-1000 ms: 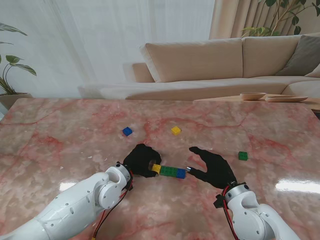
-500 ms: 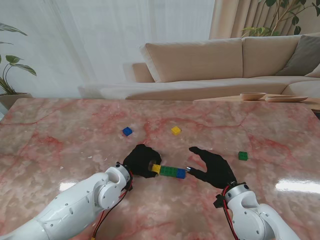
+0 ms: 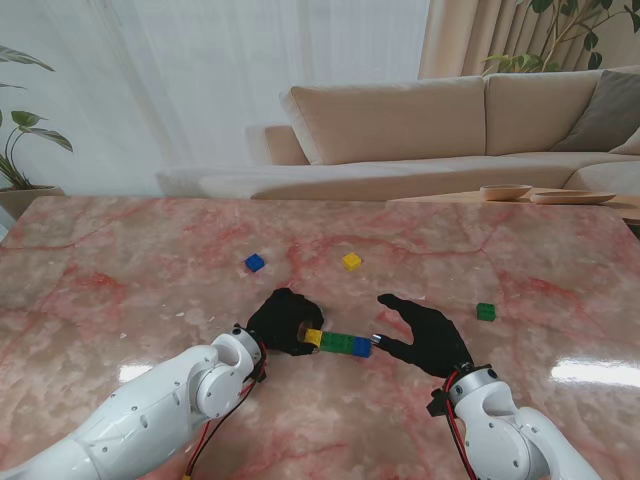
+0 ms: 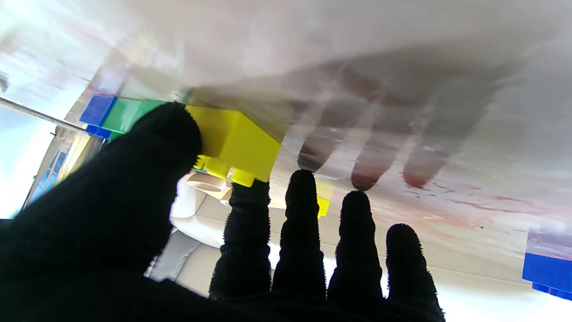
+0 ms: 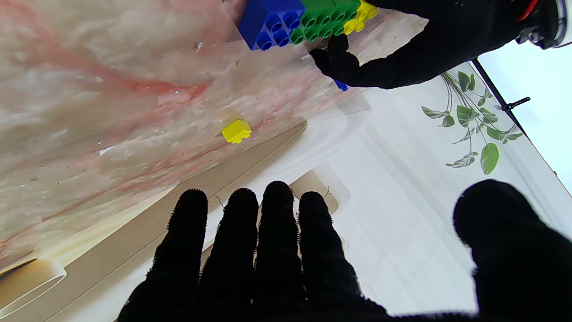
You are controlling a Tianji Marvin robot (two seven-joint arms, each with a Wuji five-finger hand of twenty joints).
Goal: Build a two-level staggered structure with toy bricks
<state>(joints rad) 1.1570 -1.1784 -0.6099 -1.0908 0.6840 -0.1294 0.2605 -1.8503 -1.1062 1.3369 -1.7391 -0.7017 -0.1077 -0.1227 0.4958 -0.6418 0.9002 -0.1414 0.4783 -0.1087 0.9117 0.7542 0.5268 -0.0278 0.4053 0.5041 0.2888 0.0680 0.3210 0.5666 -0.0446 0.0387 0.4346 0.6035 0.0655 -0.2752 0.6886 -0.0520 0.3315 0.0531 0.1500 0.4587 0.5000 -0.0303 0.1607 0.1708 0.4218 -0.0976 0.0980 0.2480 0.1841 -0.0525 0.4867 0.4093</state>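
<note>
Bricks (image 3: 336, 342) between hands, open marble (image 3: 120, 270) beyond.

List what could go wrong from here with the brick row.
The left hand pinches only the yellow end of the joined yellow-green-blue toy brick row; a slip could twist the row or pop a joint.

The open right hand sits close beside the blue end and could knock it.

a flat row of yellow, green and blue bricks (image 3: 337, 342) lies on the table; three loose bricks elsewhere.
</note>
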